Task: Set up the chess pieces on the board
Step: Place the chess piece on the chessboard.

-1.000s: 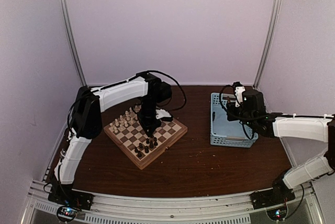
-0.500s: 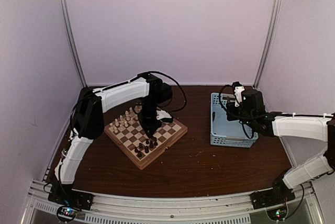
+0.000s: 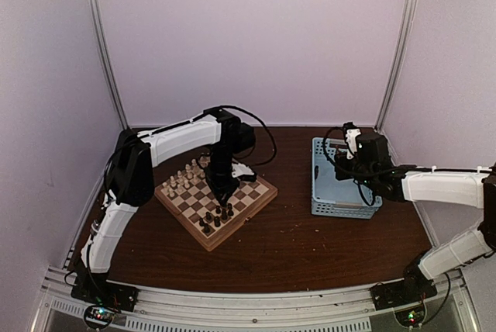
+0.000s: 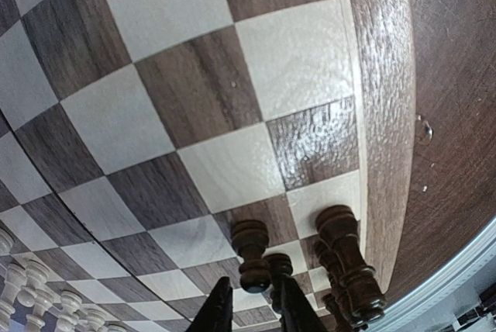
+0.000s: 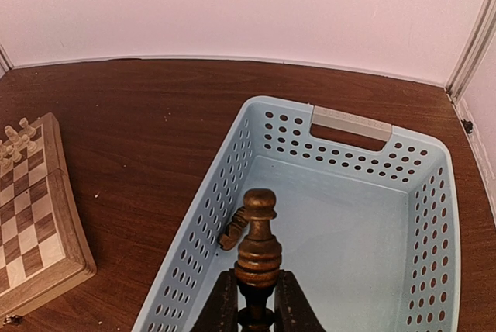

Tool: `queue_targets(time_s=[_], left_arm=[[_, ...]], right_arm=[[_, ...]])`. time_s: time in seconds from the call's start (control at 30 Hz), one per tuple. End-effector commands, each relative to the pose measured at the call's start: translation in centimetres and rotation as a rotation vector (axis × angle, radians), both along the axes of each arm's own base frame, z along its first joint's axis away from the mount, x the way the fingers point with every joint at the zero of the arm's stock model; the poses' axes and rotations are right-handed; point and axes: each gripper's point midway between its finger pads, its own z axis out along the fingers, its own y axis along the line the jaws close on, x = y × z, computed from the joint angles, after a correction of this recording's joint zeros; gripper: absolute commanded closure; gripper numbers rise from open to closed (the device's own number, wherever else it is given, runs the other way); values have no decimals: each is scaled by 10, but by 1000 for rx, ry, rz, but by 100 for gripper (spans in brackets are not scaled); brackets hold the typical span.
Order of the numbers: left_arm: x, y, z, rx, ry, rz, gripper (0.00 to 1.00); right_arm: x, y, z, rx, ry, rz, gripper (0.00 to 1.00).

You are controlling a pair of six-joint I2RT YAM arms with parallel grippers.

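Note:
The board [image 3: 252, 192] lies left of centre, with cream chess pieces [image 3: 182, 179] along its far side and dark ones [image 3: 217, 216] along the near side. My left gripper [image 4: 256, 309] points down at the dark rows. It is slightly open around a dark pawn [image 4: 251, 250] that stands on its square, with a gap beside the left finger. More dark pieces [image 4: 345, 262] stand just to the right. My right gripper [image 5: 256, 301] hovers over the blue basket [image 5: 349, 122], shut on an upright dark piece [image 5: 258, 247].
One more dark piece [image 5: 235, 227] lies in the basket against its left wall. The basket [image 3: 333, 200] stands right of the board on the brown table. White walls and metal posts close in the back and sides.
The left gripper's jaws have spread slightly apart from the dark pawn. The right arm has hardly moved and still holds its piece above the basket.

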Motion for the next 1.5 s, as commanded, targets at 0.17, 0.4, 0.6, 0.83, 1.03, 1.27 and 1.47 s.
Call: queue_targets(time_s=[0.17, 0.4, 0.6, 0.83, 1.03, 1.27, 1.47], left_arm=[[6, -8, 23, -48, -51, 32, 77], [6, -7, 65, -110, -117, 69, 74], [22, -5, 111, -191, -282, 142, 74], [58, -1, 176, -393, -618, 307, 79], [64, 13, 210, -510, -775, 419, 84], [34, 3, 253, -970, -807, 472, 32], [19, -18, 257, -1165, -614, 491, 2]], right_arm=[[8, -2, 11, -11, -20, -18, 89], [8, -1, 11, -7, -21, -16, 89], [3, 13, 15, 30, -41, 73, 89], [-21, 47, 41, 150, -163, 310, 89], [-36, 75, 53, 224, -191, 484, 86], [-44, 115, 56, 264, -146, 643, 86], [-52, 142, 66, 281, -126, 732, 86]])
